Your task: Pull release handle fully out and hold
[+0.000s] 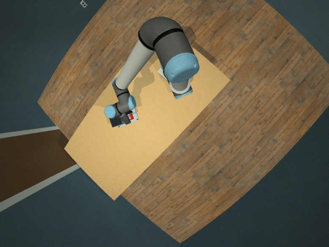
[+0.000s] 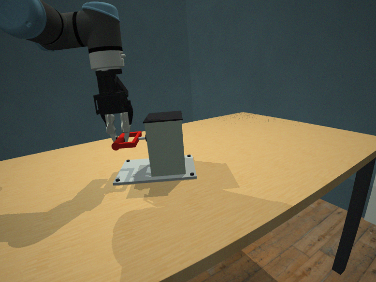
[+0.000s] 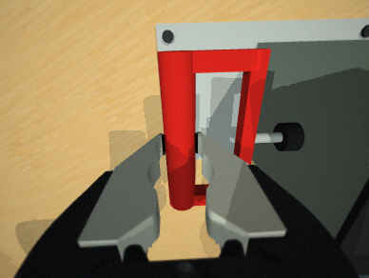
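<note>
The red release handle is a rectangular loop on a thin metal rod that comes out of a grey box with a black top. My gripper comes down from above and is shut on the loop's outer round grip bar, one finger on each side. In the exterior view the fingers pinch the grip well above the table, and a short length of rod shows between handle and box. In the overhead view the wrist covers most of the handle.
The box stands on a grey baseplate bolted at its corners to a light wooden table. The arm's base is at the table's far side. Wooden floor lies beyond the table edge.
</note>
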